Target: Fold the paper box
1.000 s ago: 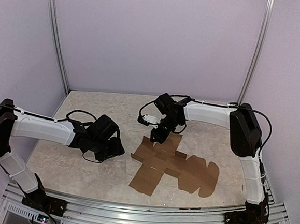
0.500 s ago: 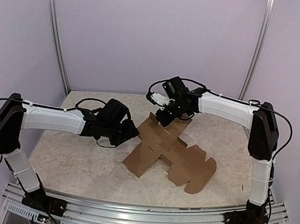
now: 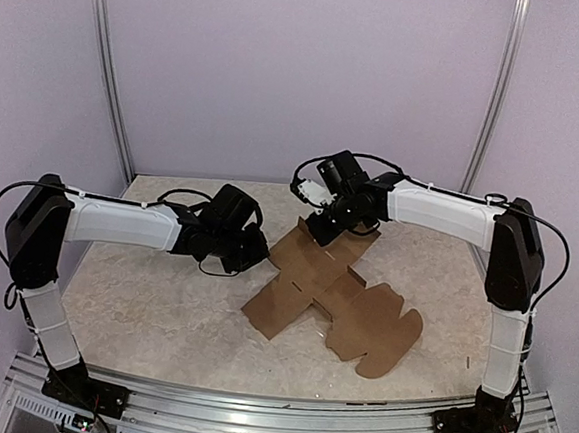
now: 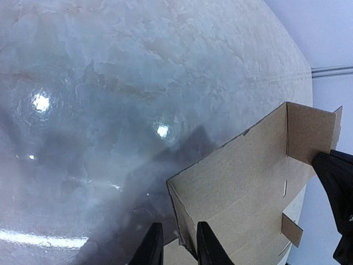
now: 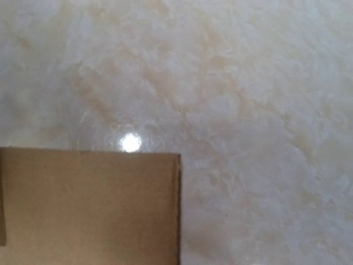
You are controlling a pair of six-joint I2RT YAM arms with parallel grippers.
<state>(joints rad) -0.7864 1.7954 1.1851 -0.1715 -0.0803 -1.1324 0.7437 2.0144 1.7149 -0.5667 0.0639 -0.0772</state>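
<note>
paper box (image 3: 336, 292): flat die-cut sheet, centre-right on worktop (image 3: 142, 305), upper flap raised | left pincer (image 4: 177, 237): narrow, astride the sheet's left edge at frame bottom, cannot tell if clamped | right pincer (image 3: 318, 231): closed on the raised flap's top corner

— What is closing in the table (image 3: 141, 315)?
— Pale lilac walls (image 3: 300, 77) are standing on three sides, with slim metal posts (image 3: 109, 62) rising at the back corners.
— And the top itself?
— It is showing a marbled beige pattern and shining, throwing back small glare spots (image 4: 161, 130). A ribbed metal rail (image 3: 273, 421) is running along its near edge.
</note>
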